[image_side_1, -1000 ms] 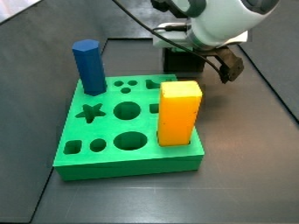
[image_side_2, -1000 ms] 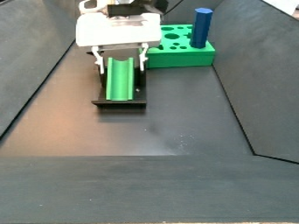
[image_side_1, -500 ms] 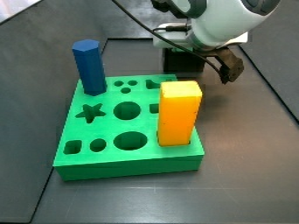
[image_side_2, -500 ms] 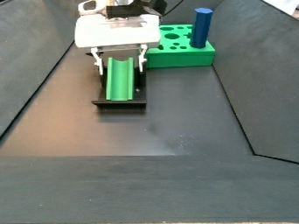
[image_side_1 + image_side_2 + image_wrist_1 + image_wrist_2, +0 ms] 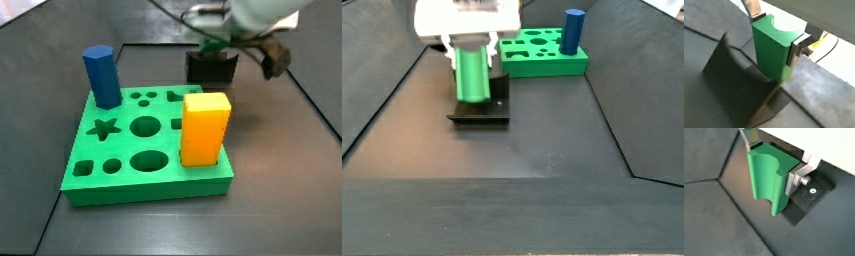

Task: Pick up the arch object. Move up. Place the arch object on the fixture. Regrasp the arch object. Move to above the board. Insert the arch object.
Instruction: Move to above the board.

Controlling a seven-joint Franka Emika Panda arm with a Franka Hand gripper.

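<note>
My hand (image 5: 774, 164) pinches the arch object (image 5: 769, 179) just above the fixture (image 5: 480, 108). A side view alone shows the board (image 5: 144, 150) at my 8 o'clock.

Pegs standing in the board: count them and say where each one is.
2. The blue hexagonal prism stands at a far corner of the board; the orange-yellow block stands by its near edge. The gripper holds the arch object above the fixture, apart from the board.

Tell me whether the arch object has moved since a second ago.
Yes. The arch object, held in the gripper, has risen: in a side view its lower end now hangs above the fixture instead of resting in it.
</note>
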